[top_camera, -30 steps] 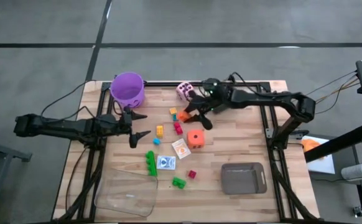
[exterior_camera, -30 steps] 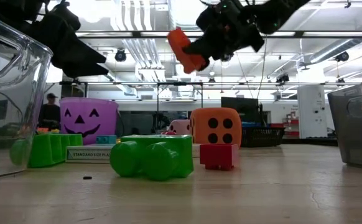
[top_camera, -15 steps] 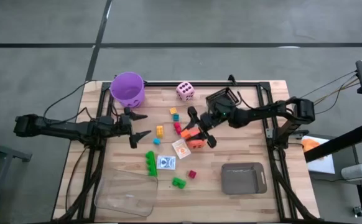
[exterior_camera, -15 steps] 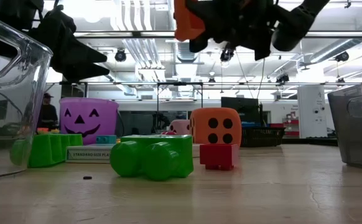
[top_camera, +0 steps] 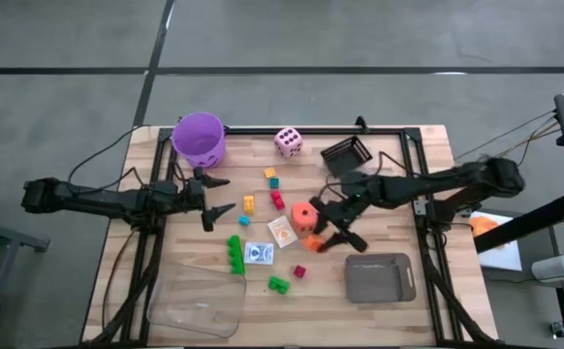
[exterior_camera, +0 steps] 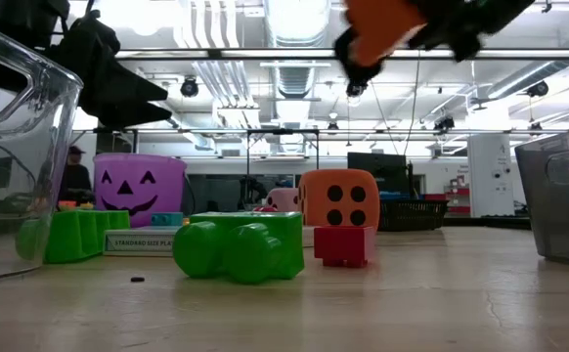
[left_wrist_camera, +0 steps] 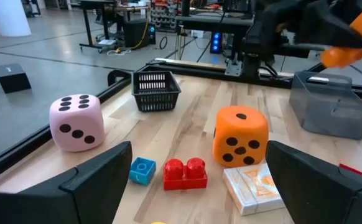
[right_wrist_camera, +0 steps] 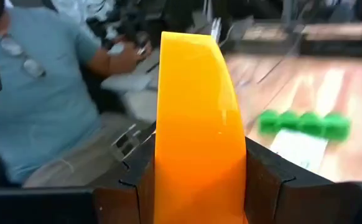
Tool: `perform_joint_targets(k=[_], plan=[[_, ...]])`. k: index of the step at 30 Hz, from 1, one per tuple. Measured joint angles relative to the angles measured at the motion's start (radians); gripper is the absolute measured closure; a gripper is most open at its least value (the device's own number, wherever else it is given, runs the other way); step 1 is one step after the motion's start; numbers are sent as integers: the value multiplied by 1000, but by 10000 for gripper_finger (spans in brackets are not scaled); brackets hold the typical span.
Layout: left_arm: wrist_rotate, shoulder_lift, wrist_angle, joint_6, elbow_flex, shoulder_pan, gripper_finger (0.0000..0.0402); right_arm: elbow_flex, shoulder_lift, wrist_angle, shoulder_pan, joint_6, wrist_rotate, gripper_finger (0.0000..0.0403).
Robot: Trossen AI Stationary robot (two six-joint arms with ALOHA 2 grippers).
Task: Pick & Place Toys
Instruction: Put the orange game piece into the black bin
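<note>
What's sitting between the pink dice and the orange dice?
In the left wrist view, a small blue brick and a red brick lie between the pink dice and orange dice.

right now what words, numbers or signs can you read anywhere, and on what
"STANDARD SIZE PLA": on the edge of the card pack lying behind the green bricks, low view; the rest is hidden.
Jack-o'-lantern face, no words: on the purple bucket.
Pips only, no numerals: on the orange die and the pink die.
Print on the orange-patterned card pack: too blurred to read.
</note>
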Motion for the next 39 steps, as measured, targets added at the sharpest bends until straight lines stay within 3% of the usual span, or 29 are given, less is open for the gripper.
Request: perform_joint_targets(k=[4, 10, 17, 23, 30, 36, 39], plan=[[0, 0, -8, 0, 0, 0, 31, 0, -134, -279, 51, 53, 112, 242], [0, 0, -15, 0, 0, 0, 31, 2, -275, -679, 186, 172, 423, 242], [0, 0, -10, 0, 0, 0, 31, 2, -290, -900, 363, 353, 653, 242], [0, 1, -10, 0, 0, 0, 31, -7, -229, -998, 437, 483, 686, 242], [0, 1, -14, 0, 0, 0, 31, 0, -110, -986, 473, 512, 661, 242], [0, 1, -14, 0, 0, 0, 31, 46, -60, -997, 487, 540, 646, 197], [0, 1, -15, 0, 0, 0, 31, 89, -60, -1000, 508, 552, 626, 205]])
